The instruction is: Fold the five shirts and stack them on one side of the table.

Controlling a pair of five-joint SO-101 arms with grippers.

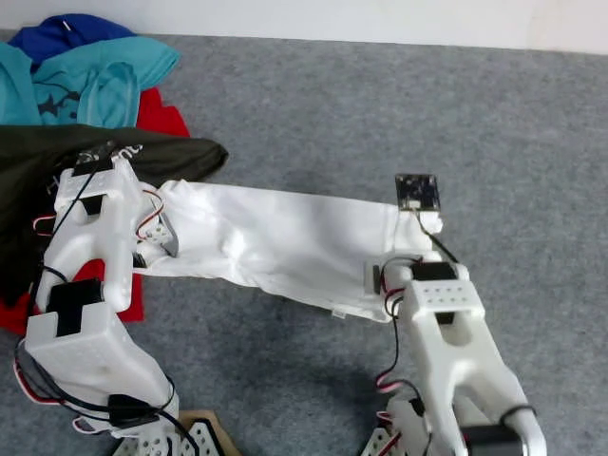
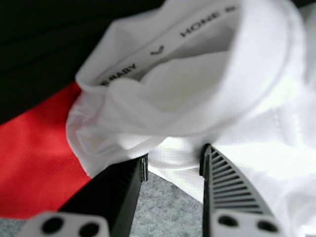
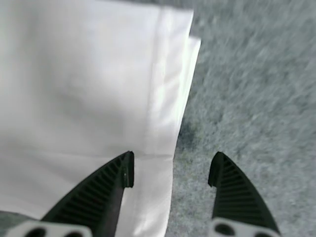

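Observation:
A white shirt (image 1: pixel 285 242) lies stretched across the grey table (image 1: pixel 427 104) between the two arms. Its collar end (image 2: pixel 197 74) is bunched just ahead of my left gripper (image 2: pixel 173 160), which is open, with a fold of white cloth lying between the fingertips. In the high view the left gripper (image 1: pixel 161 249) sits at the shirt's left end. My right gripper (image 3: pixel 172 168) is open, its fingers straddling the hemmed corner of the shirt (image 3: pixel 168 98) on the table. It stands at the shirt's right end (image 1: pixel 418 223).
The other shirts are heaped at the far left: blue (image 1: pixel 71 33), teal (image 1: pixel 95 81), red (image 1: pixel 161 114) and a dark one (image 1: pixel 57 161) under the left arm. Red cloth (image 2: pixel 39 163) lies beside the collar. Bare table stretches to the right and back.

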